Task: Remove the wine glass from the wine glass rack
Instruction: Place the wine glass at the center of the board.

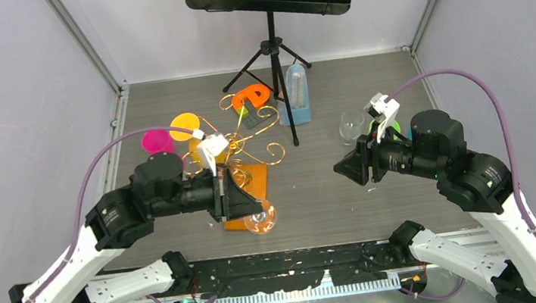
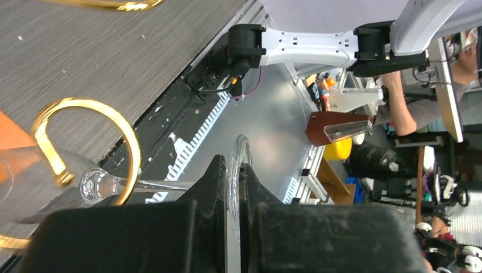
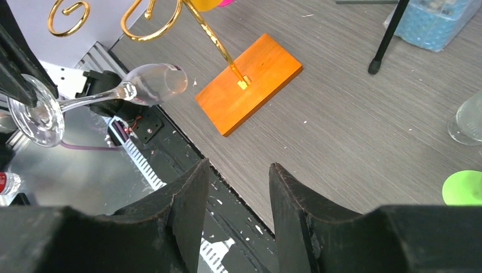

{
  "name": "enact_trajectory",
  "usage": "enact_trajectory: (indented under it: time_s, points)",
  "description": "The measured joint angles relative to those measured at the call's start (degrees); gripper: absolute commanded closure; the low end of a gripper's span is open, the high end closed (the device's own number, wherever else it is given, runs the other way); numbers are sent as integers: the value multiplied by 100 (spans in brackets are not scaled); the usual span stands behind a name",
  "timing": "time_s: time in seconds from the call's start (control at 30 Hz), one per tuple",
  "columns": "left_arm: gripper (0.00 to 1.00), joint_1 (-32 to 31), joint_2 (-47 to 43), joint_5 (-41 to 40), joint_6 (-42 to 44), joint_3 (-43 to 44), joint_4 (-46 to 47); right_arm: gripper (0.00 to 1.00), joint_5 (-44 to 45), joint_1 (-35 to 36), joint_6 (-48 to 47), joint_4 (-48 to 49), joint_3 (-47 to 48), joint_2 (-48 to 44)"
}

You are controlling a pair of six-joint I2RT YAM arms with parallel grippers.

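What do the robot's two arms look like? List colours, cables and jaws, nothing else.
The left arm and right arm match: white shells on the lower links, black round joint housings further up. A purple cable loops from each base to its wrist, where a white camera mount sits. The jaws are black and wedge-shaped.

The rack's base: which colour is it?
The rack's base is orange wood, clearest in the right wrist view.
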Motion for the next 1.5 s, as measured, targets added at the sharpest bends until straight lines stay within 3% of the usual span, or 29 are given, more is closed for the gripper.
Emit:
enact_trajectory:
  time_s: [0.47,1.0,1.5]
  points:
    - [100,-1661,1591,-1067,680,1397,-50,35,-680,0,535,-216,-472,-542]
    - [100,-2518,3206,-1298,1690,3099,-699,30,-1419,0,1668,-9,-1408,-1071]
    - [100,-3091,3786,-2205,2461,3486,-1355,30,-2017,0,2975,1145,-2120,-1075]
